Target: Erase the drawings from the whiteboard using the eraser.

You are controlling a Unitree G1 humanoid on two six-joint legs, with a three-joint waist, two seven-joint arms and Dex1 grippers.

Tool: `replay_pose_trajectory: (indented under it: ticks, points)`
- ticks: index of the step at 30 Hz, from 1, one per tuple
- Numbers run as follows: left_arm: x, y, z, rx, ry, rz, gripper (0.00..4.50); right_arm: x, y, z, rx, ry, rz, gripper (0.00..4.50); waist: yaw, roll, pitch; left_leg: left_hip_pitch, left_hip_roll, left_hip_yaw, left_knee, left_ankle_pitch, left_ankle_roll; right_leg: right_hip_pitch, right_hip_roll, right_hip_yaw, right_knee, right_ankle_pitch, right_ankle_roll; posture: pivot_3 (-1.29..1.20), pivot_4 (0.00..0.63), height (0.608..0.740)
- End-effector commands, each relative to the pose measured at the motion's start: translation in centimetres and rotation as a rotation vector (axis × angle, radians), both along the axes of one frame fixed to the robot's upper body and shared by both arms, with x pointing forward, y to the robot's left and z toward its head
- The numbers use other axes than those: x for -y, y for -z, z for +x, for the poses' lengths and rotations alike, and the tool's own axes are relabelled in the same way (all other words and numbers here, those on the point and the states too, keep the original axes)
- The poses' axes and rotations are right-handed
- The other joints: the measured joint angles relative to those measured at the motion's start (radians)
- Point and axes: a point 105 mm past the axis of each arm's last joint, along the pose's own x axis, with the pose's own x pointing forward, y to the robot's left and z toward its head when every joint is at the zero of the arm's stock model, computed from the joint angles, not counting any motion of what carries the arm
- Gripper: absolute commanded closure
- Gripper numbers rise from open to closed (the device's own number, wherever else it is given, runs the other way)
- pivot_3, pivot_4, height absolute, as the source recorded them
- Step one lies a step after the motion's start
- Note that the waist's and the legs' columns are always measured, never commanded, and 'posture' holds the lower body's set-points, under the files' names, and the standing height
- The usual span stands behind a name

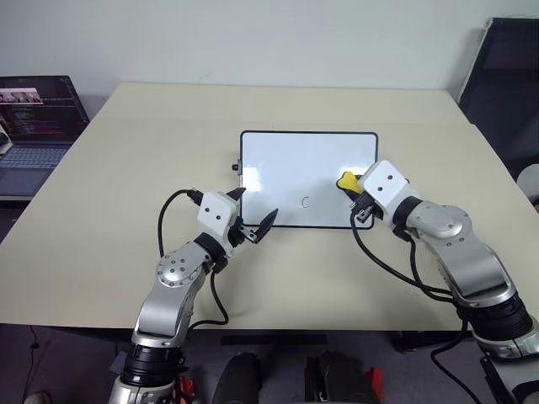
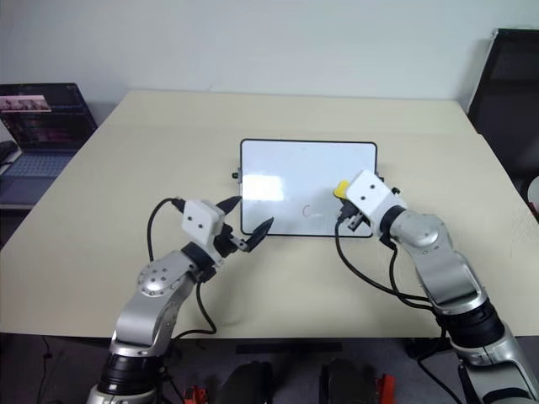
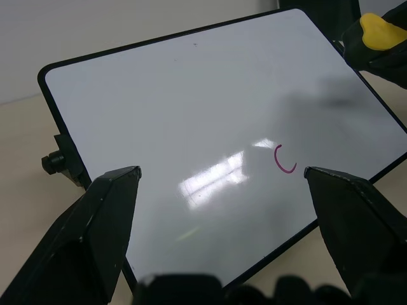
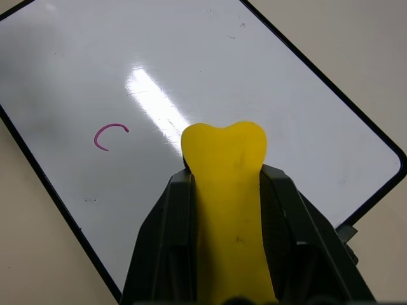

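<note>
Eraser [image 4: 224,190] in R end effector [image 1: 355,195] — "C" [image 4: 109,136] on whiteboard [image 1: 286,160]

The pale worktop [image 1: 126,168] carries the whiteboard [image 1: 286,168], apparently flat, near its middle; a laptop [image 1: 34,126] sits beside the edge.

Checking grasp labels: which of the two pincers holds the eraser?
The right pincer, shut on the yellow eraser over the whiteboard; the left pincer is open, empty.
</note>
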Motion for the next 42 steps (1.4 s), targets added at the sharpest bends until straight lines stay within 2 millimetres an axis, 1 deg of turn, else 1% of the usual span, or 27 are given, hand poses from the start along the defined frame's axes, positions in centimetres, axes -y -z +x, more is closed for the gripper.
replay_pose_trajectory:
  ticks: [1,8,9,13,15,19,25,30,34,38,42]
  points:
    - [0.4,-1.2,-0.1,0.053,0.016,-0.010,0.00,0.3,-1.8,-0.1,0.067,0.007,0.011,3.43,0.000,0.000,0.000,0.000,0.000,0.000,0.000,0.000,0.000,0.000,0.000,0.000,0.000,0.000,0.000,0.00,0.150,0.740]
    - [0.5,-1.2,-0.2,0.054,0.020,-0.011,0.00,0.3,-1.8,-0.2,0.071,0.000,0.002,3.43,0.000,0.000,0.000,0.000,0.000,0.000,0.000,0.000,0.000,0.000,0.000,0.000,0.000,0.000,0.000,0.00,0.150,0.740]
    - [0.5,-1.2,-0.3,0.054,0.020,-0.011,0.00,0.5,-1.9,-0.3,0.074,0.004,-0.001,3.43,0.000,0.000,0.000,0.000,0.000,0.000,0.000,0.000,0.000,0.000,0.000,0.000,0.000,0.000,0.000,0.00,0.150,0.740]
    - [0.1,-1.2,-0.3,0.056,0.010,-0.009,0.00,2.8,-2.8,-1.4,0.094,0.051,-0.009,3.43,0.004,0.000,0.000,0.000,0.000,0.000,0.000,0.000,0.000,0.000,0.000,0.000,0.000,0.000,0.000,0.00,0.150,0.740]
    - [0.0,-1.2,-0.3,0.056,0.008,-0.009,0.00,3.1,-3.3,-1.9,0.113,0.057,-0.021,3.43,0.004,0.000,0.000,0.000,0.000,0.000,0.000,0.000,0.000,0.000,0.000,0.000,0.000,0.000,0.000,0.00,0.150,0.740]
    - [0.1,-1.1,-0.4,0.052,0.009,-0.009,0.00,2.8,-3.4,-2.2,0.128,0.045,-0.043,3.43,-0.002,0.000,0.000,0.001,0.000,0.000,0.000,0.000,0.000,0.000,0.000,0.000,0.000,0.000,0.000,0.00,0.150,0.740]
    - [0.2,-1.2,-0.3,0.053,0.017,-0.009,0.00,2.0,-2.7,-2.2,0.132,0.015,-0.068,3.43,-0.001,0.000,0.000,0.001,0.000,0.001,0.001,0.000,0.000,0.001,0.000,0.001,0.000,0.000,0.000,0.00,0.150,0.740]
    - [0.2,-1.2,-0.3,0.051,0.015,-0.008,0.00,1.9,-2.6,-2.0,0.133,0.013,-0.068,3.43,0.000,0.000,0.000,0.001,0.000,0.000,0.001,0.000,0.000,0.001,0.000,0.001,0.000,0.000,0.000,0.00,0.150,0.740]
    - [0.2,-1.2,-0.2,0.052,0.011,-0.010,0.00,1.3,-2.6,-1.6,0.129,0.001,-0.051,3.43,-0.001,-0.001,0.000,0.001,0.000,0.000,0.001,0.000,0.000,0.001,0.000,0.001,0.000,0.000,0.000,0.00,0.150,0.740]
    - [0.3,-1.1,-0.2,0.051,0.015,-0.009,0.00,-0.5,-2.6,-0.4,0.101,-0.021,0.028,3.43,-0.003,-0.001,0.000,0.001,0.000,0.000,0.001,0.000,0.000,0.001,0.000,0.001,0.001,0.000,0.000,0.00,0.150,0.740]
    - [0.3,-1.3,-0.1,0.056,0.014,-0.009,0.00,-2.5,-3.3,0.7,0.116,-0.060,0.049,3.43,-0.009,-0.001,-0.001,0.002,0.001,0.000,0.004,0.000,0.000,0.002,0.001,0.001,0.001,0.000,0.000,0.00,0.150,0.740]
